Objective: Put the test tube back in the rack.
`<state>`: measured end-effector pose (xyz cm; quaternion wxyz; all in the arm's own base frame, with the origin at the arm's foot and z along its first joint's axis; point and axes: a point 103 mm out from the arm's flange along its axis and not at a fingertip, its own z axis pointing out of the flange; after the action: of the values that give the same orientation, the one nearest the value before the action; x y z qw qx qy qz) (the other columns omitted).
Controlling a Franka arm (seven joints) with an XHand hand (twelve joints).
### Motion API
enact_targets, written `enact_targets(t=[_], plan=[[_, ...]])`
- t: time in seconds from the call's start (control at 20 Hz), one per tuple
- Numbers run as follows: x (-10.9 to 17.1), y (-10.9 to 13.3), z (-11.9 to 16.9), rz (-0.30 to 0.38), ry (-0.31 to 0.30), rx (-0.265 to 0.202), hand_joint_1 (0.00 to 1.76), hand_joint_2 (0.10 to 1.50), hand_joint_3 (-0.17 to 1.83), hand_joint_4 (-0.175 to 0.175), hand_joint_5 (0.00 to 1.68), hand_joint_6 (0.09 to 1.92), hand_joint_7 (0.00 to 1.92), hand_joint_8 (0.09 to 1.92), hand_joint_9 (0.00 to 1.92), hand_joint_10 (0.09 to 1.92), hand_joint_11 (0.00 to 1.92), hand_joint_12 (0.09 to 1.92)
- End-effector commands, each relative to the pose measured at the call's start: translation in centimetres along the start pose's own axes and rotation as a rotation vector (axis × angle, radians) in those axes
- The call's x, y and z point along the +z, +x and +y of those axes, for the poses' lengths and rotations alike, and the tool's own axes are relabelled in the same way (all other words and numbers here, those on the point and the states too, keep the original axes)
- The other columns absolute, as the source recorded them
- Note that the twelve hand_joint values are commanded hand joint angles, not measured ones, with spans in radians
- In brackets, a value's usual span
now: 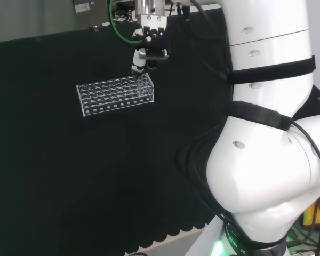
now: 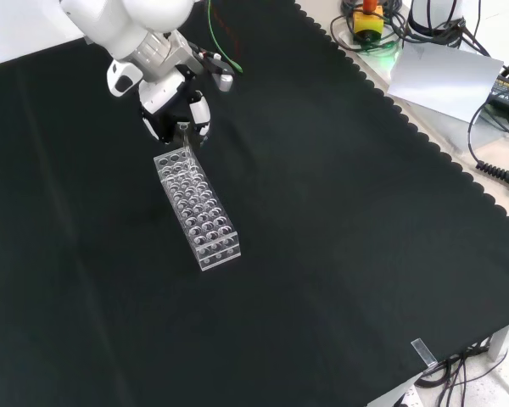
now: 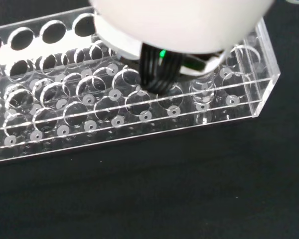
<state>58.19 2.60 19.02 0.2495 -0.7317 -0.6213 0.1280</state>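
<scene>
Your hand (image 2: pixel 176 108) hangs with its fingers (image 2: pixel 200 113) pointing down at the end of the clear rack (image 2: pixel 197 208). In the front view they look curled in toward one another, as they would around something thin, but you cannot tell whether they pinch anything: the test tube itself can only just be made out below them, at the end of the rack, clear glass against clear plastic and black cloth. It is upright below the fingers with its long axis in line with the holes, and that it is held is a judgement, not something seen. The relation that matters is straight down: the rack's nearest end row lies directly under the fingertips, and the rest of the rack runs away from them, down the front view and leftward in the head view (image 1: pixel 116 92). In the wrist view the rack's holes (image 3: pixel 127 79) sit just past the palm, with a bundle of black cables and a blurred white part of the hand (image 3: pixel 179 20) covering the rows nearest the fingers, but one hole near the rack's end has the clear tube in it. The other holes that show look empty. Beyond the rack, the tabletop (image 2: pixel 339 254) is bare black cloth.
</scene>
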Motion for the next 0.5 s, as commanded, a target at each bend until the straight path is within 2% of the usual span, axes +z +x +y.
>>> enact_targets(t=[0.05, 0.5], plan=[[0.4, 0.0, 0.2, 0.004, 0.005, -0.01, 1.33, 0.52, 0.85, -0.175, 1.34, 0.6, 1.39, 0.61, 1.57, 0.7, 1.13, 1.03], [2.7, 0.1, 0.8, 0.005, 0.036, -0.019, 1.33, 0.52, 0.85, -0.175, 1.34, 0.6, 1.39, 0.61, 1.57, 0.7, 1.13, 1.03]])
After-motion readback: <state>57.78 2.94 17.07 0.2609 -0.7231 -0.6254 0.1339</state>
